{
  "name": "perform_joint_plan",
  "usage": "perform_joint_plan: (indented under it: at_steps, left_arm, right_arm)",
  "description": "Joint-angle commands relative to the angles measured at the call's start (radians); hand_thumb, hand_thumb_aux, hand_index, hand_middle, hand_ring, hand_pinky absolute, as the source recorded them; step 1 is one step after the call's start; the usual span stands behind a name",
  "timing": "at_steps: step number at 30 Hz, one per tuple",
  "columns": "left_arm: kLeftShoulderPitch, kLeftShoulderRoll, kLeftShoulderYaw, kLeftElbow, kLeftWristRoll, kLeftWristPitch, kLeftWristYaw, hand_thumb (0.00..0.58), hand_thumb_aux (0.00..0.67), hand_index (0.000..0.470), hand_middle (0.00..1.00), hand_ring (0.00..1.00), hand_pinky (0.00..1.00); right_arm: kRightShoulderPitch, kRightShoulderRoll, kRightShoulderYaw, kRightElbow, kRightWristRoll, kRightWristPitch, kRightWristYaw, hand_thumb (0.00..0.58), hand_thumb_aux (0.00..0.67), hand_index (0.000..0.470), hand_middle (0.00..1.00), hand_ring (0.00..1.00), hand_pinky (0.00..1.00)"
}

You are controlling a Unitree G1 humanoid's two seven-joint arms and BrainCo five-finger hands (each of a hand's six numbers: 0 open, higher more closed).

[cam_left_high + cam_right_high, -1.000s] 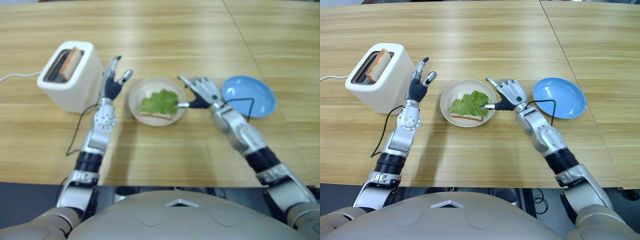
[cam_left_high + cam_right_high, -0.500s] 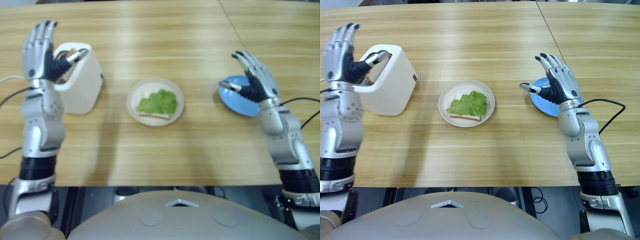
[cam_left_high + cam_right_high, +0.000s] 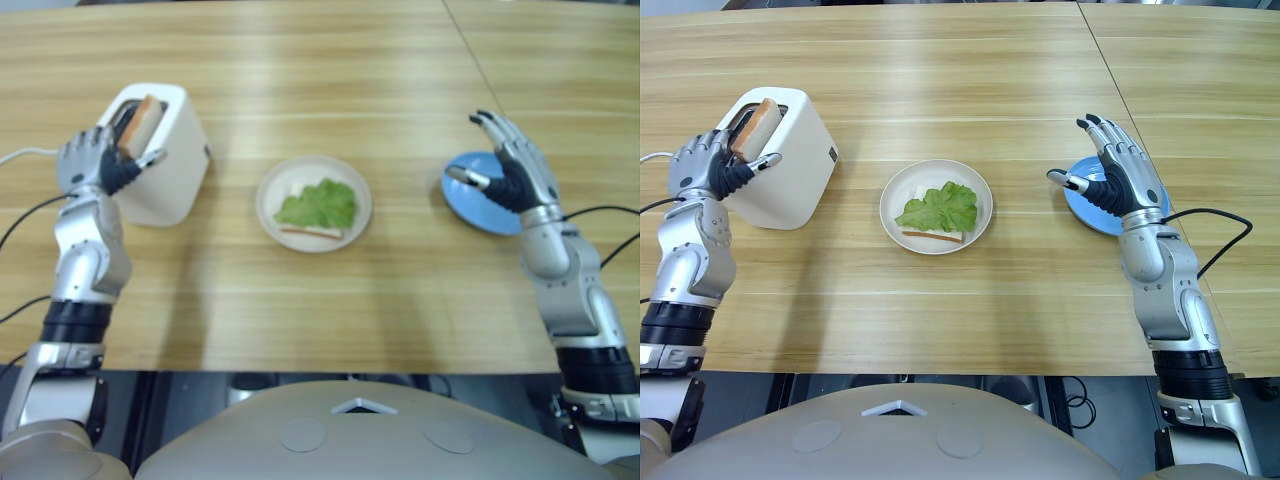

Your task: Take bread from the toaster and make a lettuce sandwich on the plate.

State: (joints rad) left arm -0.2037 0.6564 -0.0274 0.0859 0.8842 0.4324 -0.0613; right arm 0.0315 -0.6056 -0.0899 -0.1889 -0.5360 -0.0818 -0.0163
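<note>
Left hand [image 3: 712, 168] raised at the near left corner of the toaster [image 3: 795, 175], back of the hand toward the camera, fingers [image 3: 768, 160] spread open, one of them stretched across the white casing just under the slot. Grips nothing; cannot tell whether that fingertip touches the casing. Upright in the slot, just beyond the hand, a browned toast slice [image 3: 753, 118], its top edge standing clear of the toaster's rim. Trailing off from the toaster toward the left edge, a white cord [image 3: 650, 157].

Right hand [image 3: 1120, 180] held up well to the right, palm turned inward, fingers spread and straight, thumb out to the side, with nothing between them. Hangs over the right part of a blue plate [image 3: 1088, 208] and hides much of it; looks apart from it rather than resting on it.

Between the two hands, near the middle of the wooden table [image 3: 940, 80], a cream plate [image 3: 902, 185]. On it a flat bread slice [image 3: 930, 236] with a lettuce leaf [image 3: 938, 208] laid over it, covering most of the bread and leaving its near edge bare. No second slice on top of the lettuce yet. Both hands well apart from this plate.
</note>
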Motion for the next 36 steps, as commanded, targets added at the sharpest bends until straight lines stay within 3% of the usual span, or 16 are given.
perform_joint_plan:
  at_steps: [1,2,3,20,30,36]
  left_arm:
    - [-0.002,-0.008,0.001,0.019,-0.026,-0.002,0.019,0.555,0.531,0.364,0.0,0.0,0.0]
    - [-0.004,-0.012,0.014,0.009,-0.031,-0.002,0.042,0.555,0.531,0.364,0.0,0.0,0.0]
    - [-0.006,-0.016,0.025,-0.006,-0.039,-0.006,0.061,0.58,0.67,0.46,1.0,1.0,1.0]
    - [0.008,-0.08,0.115,-0.233,-0.132,-0.131,0.233,0.58,0.67,0.46,1.0,1.0,1.0]
    - [-0.037,-0.222,0.316,-0.458,-0.525,-0.296,0.207,0.58,0.67,0.46,1.0,1.0,1.0]
    - [-0.082,-0.344,0.311,-0.601,-0.755,-0.296,0.141,0.58,0.67,0.46,1.0,1.0,1.0]
  right_arm:
    - [0.01,-0.005,-0.019,0.004,-0.01,-0.001,0.0,0.0,0.0,0.0,0.0,0.0,0.0]
    - [0.012,-0.006,-0.02,0.005,-0.011,-0.002,0.0,0.0,0.0,0.0,0.0,0.0,0.0]
    - [0.012,-0.006,-0.02,0.005,-0.012,-0.002,0.0,0.0,0.0,0.0,0.0,0.0,0.0]
    - [0.012,-0.003,-0.015,0.019,-0.042,0.005,-0.01,0.0,0.0,0.0,0.0,0.0,0.0]
    - [0.013,0.006,-0.018,0.017,-0.038,0.009,-0.016,0.0,0.0,0.0,0.0,0.0,0.0]
    - [0.015,0.016,-0.016,0.024,-0.034,0.008,-0.024,0.0,0.0,0.0,0.0,0.0,0.0]
